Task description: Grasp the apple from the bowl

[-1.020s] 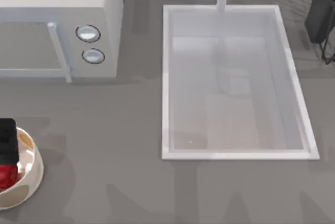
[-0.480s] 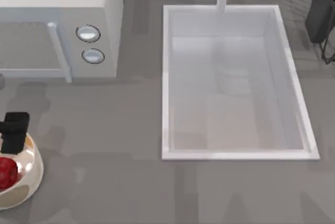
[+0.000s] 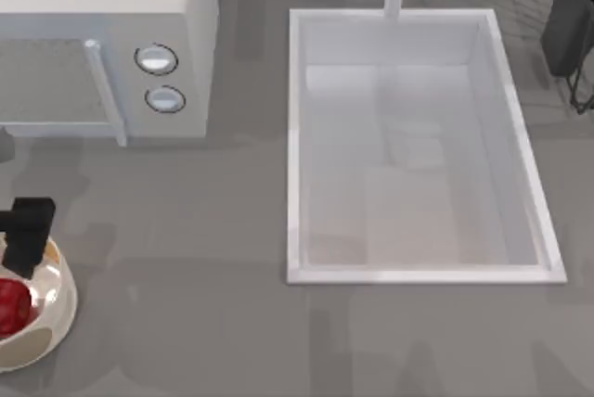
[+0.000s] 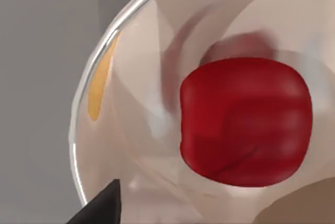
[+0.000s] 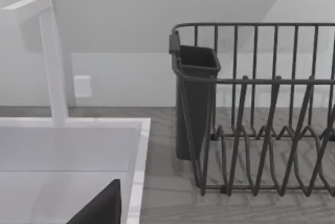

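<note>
Glossy deep-red round apple [image 3: 9, 304] lying inside cream-white glossy bowl [image 3: 58, 309] with orange-yellow patch, just below left gripper [image 3: 25, 230]; whether its claw is spread or pressed together, cannot tell. Matte grey countertop [image 3: 204, 304]; rectangular white sink [image 3: 418, 147] well right; boxy microwave [image 3: 102, 44] above

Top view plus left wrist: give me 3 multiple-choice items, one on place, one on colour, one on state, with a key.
1. Where is the bowl in the top view?
A. bottom left edge
B. inside the sink
C. beside the dish rack

2. What colour is the apple?
A. green
B. yellow
C. deep red

3. Where is the apple now?
A. on the counter
B. resting in the bowl
C. lifted above the sink

Key: A, its rim sits at the table's bottom left; C, glossy red in both views; B, the left wrist view shows it against the bowl's inner wall.
</note>
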Available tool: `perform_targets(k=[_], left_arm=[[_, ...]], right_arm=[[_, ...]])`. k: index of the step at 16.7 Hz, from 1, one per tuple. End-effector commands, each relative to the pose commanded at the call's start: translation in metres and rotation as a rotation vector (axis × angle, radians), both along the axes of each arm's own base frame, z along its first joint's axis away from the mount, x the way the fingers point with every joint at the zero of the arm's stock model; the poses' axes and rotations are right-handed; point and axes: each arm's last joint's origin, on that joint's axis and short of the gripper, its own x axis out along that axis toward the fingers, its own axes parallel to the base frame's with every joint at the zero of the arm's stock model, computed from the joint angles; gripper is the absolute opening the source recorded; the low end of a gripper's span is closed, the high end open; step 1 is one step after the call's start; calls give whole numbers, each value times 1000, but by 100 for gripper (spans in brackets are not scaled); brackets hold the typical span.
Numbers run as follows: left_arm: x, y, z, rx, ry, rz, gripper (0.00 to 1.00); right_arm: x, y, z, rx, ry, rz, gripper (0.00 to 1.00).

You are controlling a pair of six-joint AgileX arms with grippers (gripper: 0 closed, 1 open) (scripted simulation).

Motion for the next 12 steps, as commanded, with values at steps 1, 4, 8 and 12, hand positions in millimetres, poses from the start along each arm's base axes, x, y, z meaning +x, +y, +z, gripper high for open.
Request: perform_targets(k=[1, 4, 8, 12], left_arm=[[0, 0, -1, 0, 1, 0, 100], [3, 0, -19, 0, 9, 1, 100], [8, 1, -63, 0, -9, 2, 100], [3, 1, -103, 0, -8, 4, 100]], right_arm=[[0, 0, 0, 0, 0, 0, 100], [0, 0, 0, 0, 0, 0, 100], [0, 0, 0, 0, 0, 0, 100], [0, 0, 0, 0, 0, 0, 100]])
